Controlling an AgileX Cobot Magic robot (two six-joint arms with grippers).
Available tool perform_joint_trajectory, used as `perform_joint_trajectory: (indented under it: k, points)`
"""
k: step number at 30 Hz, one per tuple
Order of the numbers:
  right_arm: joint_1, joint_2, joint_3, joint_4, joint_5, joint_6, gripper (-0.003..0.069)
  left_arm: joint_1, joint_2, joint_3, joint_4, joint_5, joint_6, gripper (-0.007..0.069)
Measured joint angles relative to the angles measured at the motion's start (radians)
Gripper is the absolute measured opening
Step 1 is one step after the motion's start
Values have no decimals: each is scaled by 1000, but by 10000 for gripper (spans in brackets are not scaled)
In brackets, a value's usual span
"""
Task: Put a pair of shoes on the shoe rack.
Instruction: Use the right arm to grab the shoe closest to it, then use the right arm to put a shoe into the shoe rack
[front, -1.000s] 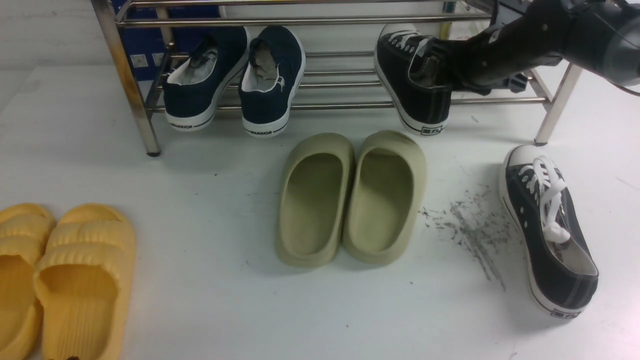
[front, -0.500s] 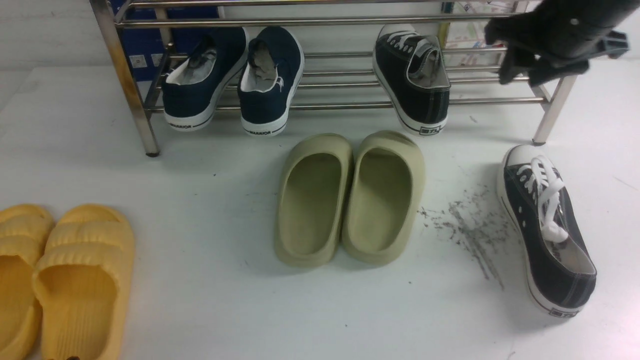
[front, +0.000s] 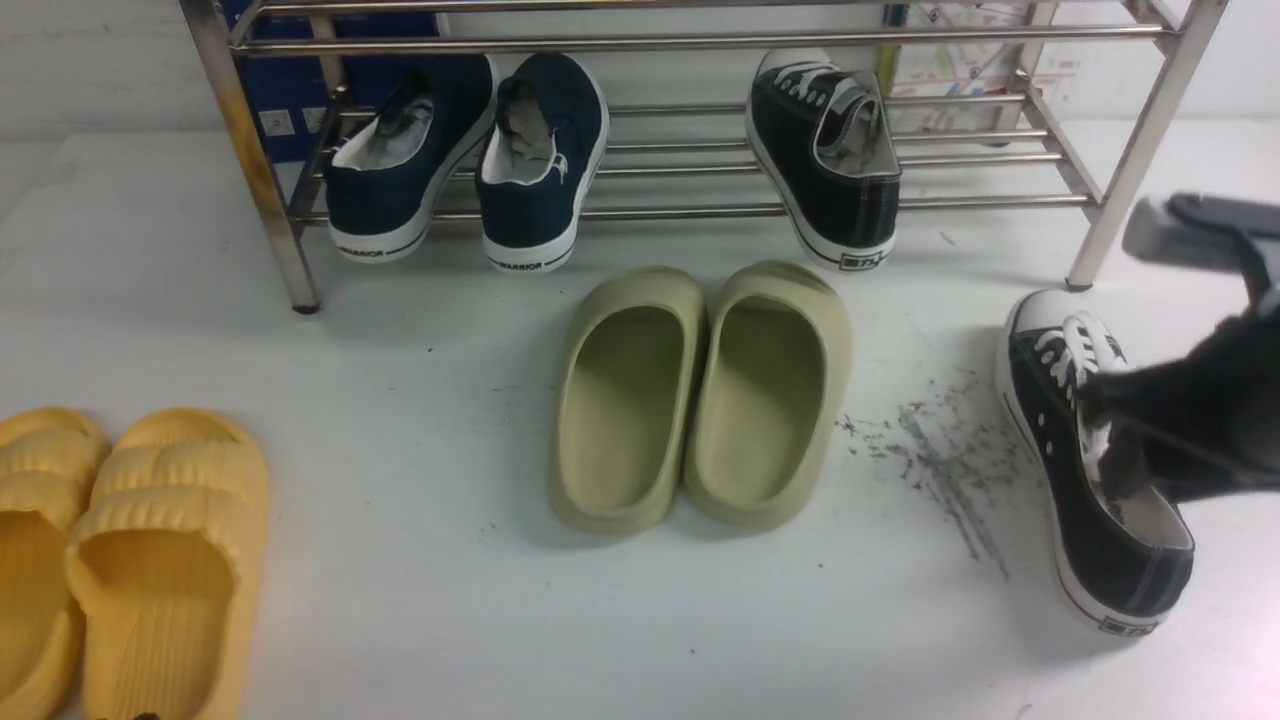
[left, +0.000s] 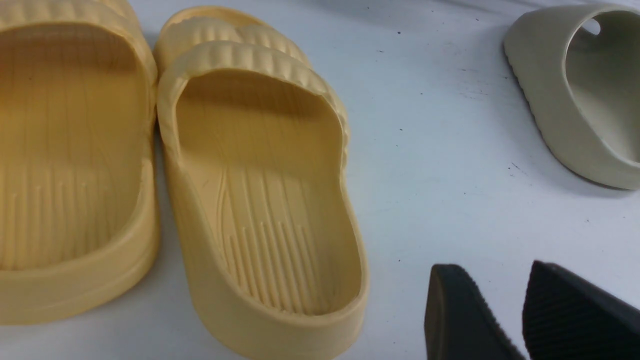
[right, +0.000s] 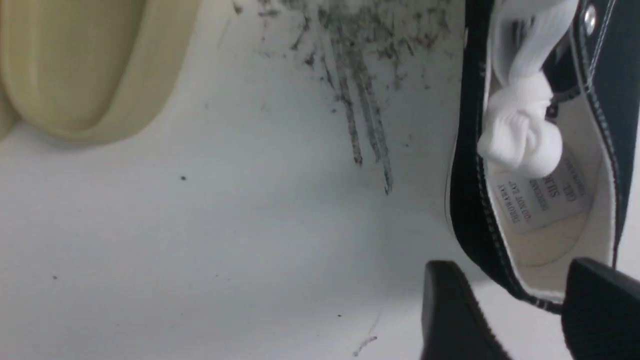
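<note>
While black scuffs (front: 945, 460) streak the white table (front: 400, 620), the left hand (left: 492, 280) and right hand (right: 512, 272) both gape empty.

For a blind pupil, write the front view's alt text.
The right tool, open, hangs over a black sneaker on the table; its twin sits on the shoe rack beside navy slip-ons. Olive slides and yellow slides lie nearby.

Eight shoes of four kinds are appearing alongside one steel shoe rack (front: 600, 44). Two black canvas sneakers (front: 825, 175) with white laces and white toe caps are making up one pair, its second sneaker (front: 1050, 460) included; two navy slip-ons (front: 400, 190) are forming another; two olive-green slides (front: 620, 400) are forming a third; two yellow slides (front: 165, 560) are completing the count at four pairs.
</note>
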Motion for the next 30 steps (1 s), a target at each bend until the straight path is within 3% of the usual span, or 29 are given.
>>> perform_joint_trajectory:
  k: [4,11,16,19,30]
  points:
    - [0,42,91,-1,-161,0,341,0,0,0,0,0,0,219]
    - [0,162,105,-10,-253,-46,294,0,0,0,0,0,0,219]
    - [0,179,94,-24,-232,-65,93,0,0,0,0,0,0,219]
    - [0,179,81,-20,-205,-85,25,0,0,0,0,0,0,219]
    - [0,142,-140,-41,-83,-184,20,0,0,0,0,0,0,219]
